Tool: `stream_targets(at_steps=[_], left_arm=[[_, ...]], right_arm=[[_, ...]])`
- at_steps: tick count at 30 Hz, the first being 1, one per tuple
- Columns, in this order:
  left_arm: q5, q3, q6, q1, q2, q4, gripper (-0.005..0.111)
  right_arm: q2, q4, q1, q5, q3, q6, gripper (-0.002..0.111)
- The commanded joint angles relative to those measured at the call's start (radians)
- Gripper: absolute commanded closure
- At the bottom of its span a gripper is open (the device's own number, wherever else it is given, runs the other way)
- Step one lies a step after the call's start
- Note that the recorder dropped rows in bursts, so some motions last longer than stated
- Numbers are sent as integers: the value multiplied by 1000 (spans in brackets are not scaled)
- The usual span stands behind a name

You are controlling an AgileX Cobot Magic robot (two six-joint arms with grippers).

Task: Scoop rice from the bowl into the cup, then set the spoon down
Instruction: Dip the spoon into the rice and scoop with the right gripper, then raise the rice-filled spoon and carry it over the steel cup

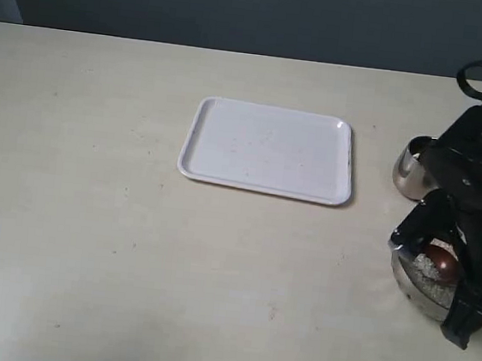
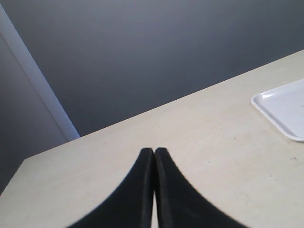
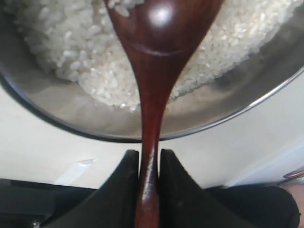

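My right gripper (image 3: 149, 154) is shut on the handle of the reddish-brown wooden spoon (image 3: 156, 57). The spoon's oval end reaches into the rice (image 3: 71, 47) inside the wide steel bowl (image 3: 223, 102). In the exterior view the bowl (image 1: 415, 289) sits at the right edge of the table, with the spoon's brown head (image 1: 442, 260) over the rice (image 1: 428, 269) and the right arm covering much of it. The small steel cup (image 1: 410, 168) stands just beyond the bowl, partly hidden by the arm. My left gripper (image 2: 154, 151) is shut on nothing, above bare table, out of the exterior view.
A white rectangular tray (image 1: 270, 149) lies flat in the middle of the table; its corner (image 2: 282, 111) shows in the left wrist view. The beige table (image 1: 92, 199) stretches left of the tray. A dark wall runs behind the far edge.
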Motion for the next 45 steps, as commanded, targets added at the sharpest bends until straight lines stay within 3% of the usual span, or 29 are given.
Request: stream_targets(at_steps=[1,15,37,45], left_arm=[[-10,-2,-4,-1,-5,-3,106],[-10,-2,-4,-1,-5,-3,106],[-10,-2,-4,-1,-5,-3,106],[-10,-2,-4,-1,-5,-3,106]], right_arm=[[-29,5,-16,0,-12,-15,109],[-62,50,-101,0,-79,-46,109],[-66,109,-106,0,-156,-129,109],[-66,111,-222,0,-207,-160,109]])
